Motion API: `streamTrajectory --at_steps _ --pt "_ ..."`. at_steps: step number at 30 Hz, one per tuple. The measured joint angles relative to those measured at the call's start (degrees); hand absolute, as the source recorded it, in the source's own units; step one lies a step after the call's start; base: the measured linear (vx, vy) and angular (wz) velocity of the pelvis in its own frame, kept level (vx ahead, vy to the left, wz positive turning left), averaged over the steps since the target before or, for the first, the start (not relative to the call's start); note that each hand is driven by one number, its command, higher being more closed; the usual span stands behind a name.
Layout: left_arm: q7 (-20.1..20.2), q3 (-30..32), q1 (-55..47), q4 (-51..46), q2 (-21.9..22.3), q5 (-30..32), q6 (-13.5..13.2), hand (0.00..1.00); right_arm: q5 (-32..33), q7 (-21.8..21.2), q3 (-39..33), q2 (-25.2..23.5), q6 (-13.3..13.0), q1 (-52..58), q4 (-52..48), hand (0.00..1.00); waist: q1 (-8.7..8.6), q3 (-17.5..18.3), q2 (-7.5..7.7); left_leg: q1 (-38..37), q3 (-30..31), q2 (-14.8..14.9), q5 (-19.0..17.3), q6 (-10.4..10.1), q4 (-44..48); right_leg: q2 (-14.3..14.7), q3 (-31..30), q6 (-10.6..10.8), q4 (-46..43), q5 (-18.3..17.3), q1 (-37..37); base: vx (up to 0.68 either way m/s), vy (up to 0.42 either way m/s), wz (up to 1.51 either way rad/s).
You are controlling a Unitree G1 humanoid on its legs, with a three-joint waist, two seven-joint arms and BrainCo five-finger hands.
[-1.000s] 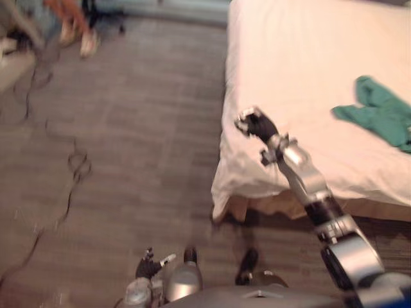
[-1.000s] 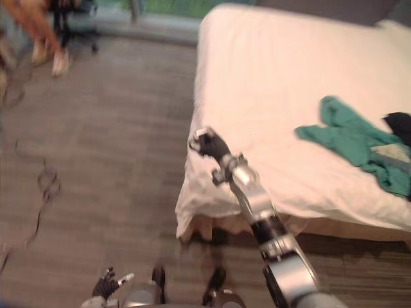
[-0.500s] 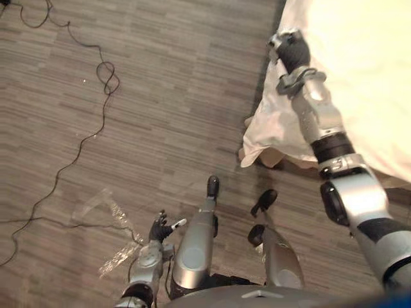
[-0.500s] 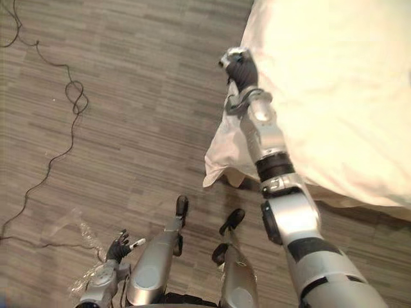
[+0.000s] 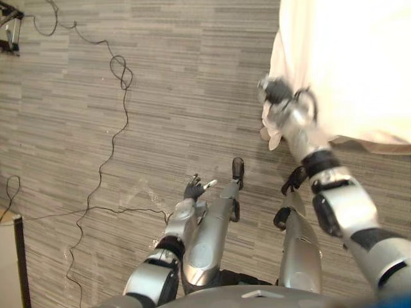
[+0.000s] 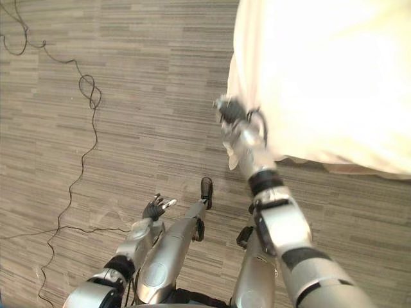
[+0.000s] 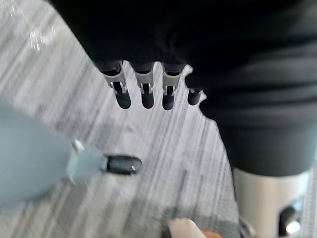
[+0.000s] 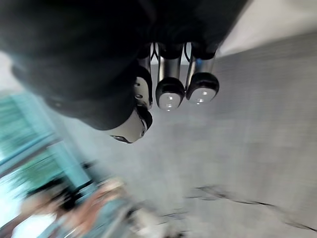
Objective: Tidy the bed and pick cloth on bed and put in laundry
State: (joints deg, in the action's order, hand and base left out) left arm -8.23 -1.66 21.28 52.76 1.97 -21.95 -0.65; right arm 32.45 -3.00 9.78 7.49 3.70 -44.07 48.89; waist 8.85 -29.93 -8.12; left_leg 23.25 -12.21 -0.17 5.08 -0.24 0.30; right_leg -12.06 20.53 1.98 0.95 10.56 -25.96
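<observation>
Grey plank floor (image 5: 160, 96) fills the view from 7 round to 12 o'clock. Your left hand (image 5: 194, 188) hangs low near 6 o'clock, over the floor and touching nothing. In its wrist view the fingers (image 7: 143, 94) are straight and slightly apart, and the thumb (image 7: 121, 164) is held well clear of them. Your right hand (image 5: 276, 90) sits between 1 and 2 o'clock, right at the corner of the bed (image 5: 347, 64). In its wrist view the fingers (image 8: 170, 94) are bent in side by side, with the thumb (image 8: 131, 126) tucked close beside them and nothing between. You cannot tell whether the hand touches the white sheet (image 6: 308, 77). The bed takes 1 to 3 o'clock. One edge runs from 12 o'clock down to the corner, and the other runs off toward 3 o'clock. You cannot tell which edge is the long one. The sheet's loose corner (image 5: 271, 136) droops over the edge just below your right hand, pointing toward 6 o'clock.
</observation>
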Motion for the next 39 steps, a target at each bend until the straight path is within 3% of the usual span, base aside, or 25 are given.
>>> streamTrajectory --at_steps 6,8,10,15,17,19,21,23,26,28,30,33,35,39 --pt "-1.8 0.7 0.8 -0.2 0.1 -5.3 2.1 0.0 -0.1 0.9 2.6 -2.3 0.1 13.1 0.5 1.0 -4.07 0.0 0.04 -3.4 -2.8 0.2 0.0 -0.1 -1.6 0.0 -2.8 0.0 -1.5 -0.4 0.1 0.06 0.012 -0.3" --pt "-2.0 0.4 0.8 0.2 0.1 -6.7 2.5 0.0 0.0 1.5 1.7 -2.1 -2.2 16.2 0.4 1.0 -6.47 0.1 0.22 -5.5 -2.9 0.3 -0.2 -0.3 -2.2 0.2 -3.1 0.3 -1.7 -1.2 1.7 0.03 -0.004 -0.15" --pt "-2.1 -0.4 0.8 0.3 -0.1 -6.7 2.5 0.0 1.9 1.8 -1.9 -2.0 -4.4 18.5 0.5 1.0 -7.54 0.2 0.51 -6.5 -3.0 0.5 -0.8 -1.2 -2.2 0.7 -3.7 0.7 -0.6 -1.3 3.1 0.04 -0.01 -0.05" --pt "-2.7 -0.3 -2.2 0.3 -2.9 -6.7 2.5 0.0 8.0 0.1 -13.3 -0.3 -10.6 27.4 2.1 1.0 -8.88 1.1 3.38 -10.1 -5.3 1.4 -2.2 -1.4 -2.3 2.7 -5.5 1.2 3.6 0.2 7.6 0.08 -0.022 -0.24" --pt "-3.3 0.4 -5.5 0.3 -5.3 -6.6 2.9 0.0 12.1 -2.1 -19.2 0.5 -14.2 32.3 2.2 1.0 -10.21 2.4 5.23 -14.1 -7.7 2.2 -3.4 -1.6 -2.2 3.8 -7.4 0.9 4.5 0.6 10.7 0.16 -0.033 -0.58" --pt "-3.1 2.5 -7.5 0.3 -6.5 -6.5 3.9 0.0 15.2 -3.9 -23.0 1.7 -15.9 34.9 1.8 1.0 -10.66 4.5 6.12 -16.3 -9.4 2.7 -4.4 -1.9 -2.2 4.2 -8.3 0.7 4.5 0.3 12.0 0.15 -0.026 -0.56" --pt "-1.4 6.4 -9.9 0.3 -8.4 -5.2 6.1 0.0 22.3 -8.3 -29.8 5.3 -17.9 40.0 -3.0 1.0 -11.56 9.2 6.26 -20.5 -11.1 3.8 -5.6 -2.9 -2.4 5.3 -8.8 0.6 4.5 -0.8 15.5 0.19 -0.04 -0.43" --pt "-0.2 8.2 -10.9 0.2 -9.5 -4.2 6.8 0.0 24.9 -10.5 -32.2 6.6 -18.4 42.4 -7.2 1.0 -11.63 11.0 6.39 -22.8 -11.8 4.4 -6.2 -3.4 -2.5 5.9 -8.8 0.4 4.5 -1.6 17.7 0.11 -0.032 -0.17" --pt "3.8 13.3 -14.4 -0.8 -11.3 -1.8 8.8 0.0 26.9 -17.3 -37.7 7.3 -19.8 47.1 -22.5 1.0 -11.7 16.4 6.69 -27.6 -12.6 5.6 -6.9 -4.3 -3.5 7.2 -8.2 0.4 4.5 -3.7 22.2 0.11 -0.047 -0.02" --pt "5.9 14.3 -16.5 -1.1 -11.7 0.0 9.2 0.0 26.4 -20.6 -38.8 7.3 -19.5 47.9 -31.4 1.0 -11.69 18.3 7.02 -29.1 -12.6 6.1 -7.4 -4.2 -3.5 7.5 -7.5 0.3 4.5 -4.4 23.9 0.04 -0.02 0.07" --pt "7.9 15.1 -19.7 -0.7 -11.0 1.7 9.3 0.0 24.3 -23.9 -38.0 7.2 -16.7 47.7 -41.2 1.0 -11.25 20.5 7.67 -30.4 -12.5 6.4 -7.8 -4.1 -3.3 7.6 -7.1 0.0 4.6 -4.9 25.2 0.03 -0.008 0.05" --pt "8.4 14.7 -22.8 -0.7 -9.5 3.1 9.2 0.0 21.9 -26.6 -34.0 7.1 -13.1 46.0 -46.4 1.0 -11.0 20.9 7.99 -31.6 -12.3 6.4 -7.9 -4.2 -3.3 7.6 -6.7 0.1 4.8 -5.0 26.9 0.01 0.004 0.06" --pt "8.1 11.0 -25.5 0.5 -8.9 3.4 9.1 0.0 21.2 -27.2 -25.9 7.1 -9.0 43.7 -49.1 1.0 -10.78 21.6 7.82 -31.9 -11.9 6.3 -7.9 -4.2 -3.3 7.5 -6.3 0.2 4.9 -5.0 27.1 -0.03 0.003 0.06" --pt "7.3 5.4 -24.8 2.8 -8.6 3.3 8.7 0.0 19.7 -24.6 -13.3 7.0 -4.8 35.0 -48.2 1.0 -9.28 21.4 6.84 -29.5 -10.5 6.1 -7.8 -4.2 -3.0 7.1 -5.6 0.0 4.9 -4.7 25.6 -0.07 -0.014 0.12"
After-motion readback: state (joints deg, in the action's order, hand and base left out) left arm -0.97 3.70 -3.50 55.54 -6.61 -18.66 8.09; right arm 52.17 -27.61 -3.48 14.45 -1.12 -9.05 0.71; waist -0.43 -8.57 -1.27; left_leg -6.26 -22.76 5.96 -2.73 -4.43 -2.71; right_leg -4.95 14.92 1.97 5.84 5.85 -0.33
